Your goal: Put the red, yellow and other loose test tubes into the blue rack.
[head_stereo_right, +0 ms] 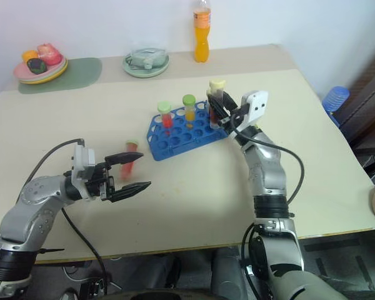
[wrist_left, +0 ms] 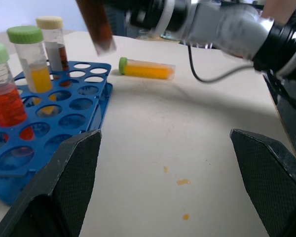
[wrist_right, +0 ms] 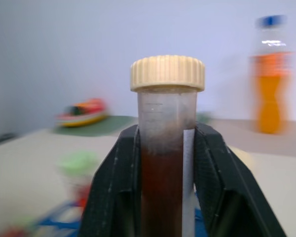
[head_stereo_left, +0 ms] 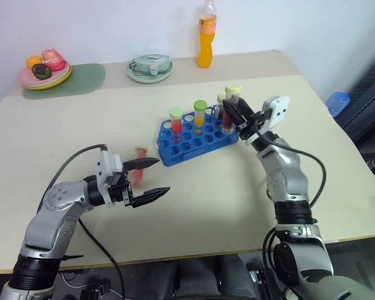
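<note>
right pincer: pinching brown tube upright above blue rack's far end | left pincer: spread, empty | red tube: lying on tabletop beside rack

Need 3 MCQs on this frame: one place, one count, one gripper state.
1. Where does the orange bottle stand?
A. at the table's far edge
B. inside the rack
C. beside the left gripper

2. How many tubes stand in the blue rack?
A. one
B. three
C. five

3. What is the right gripper doing?
A. open, empty
B. shut on a green-capped tube
C. shut on the cream-capped brown tube

Answers:
1 A: the orange bottle stands by the wall, beyond the blue rack.
2 B: a red tube, a yellow tube and a brown tube stand in its holes.
3 C: the right gripper clamps the cream-capped brown tube between its fingers.
</note>
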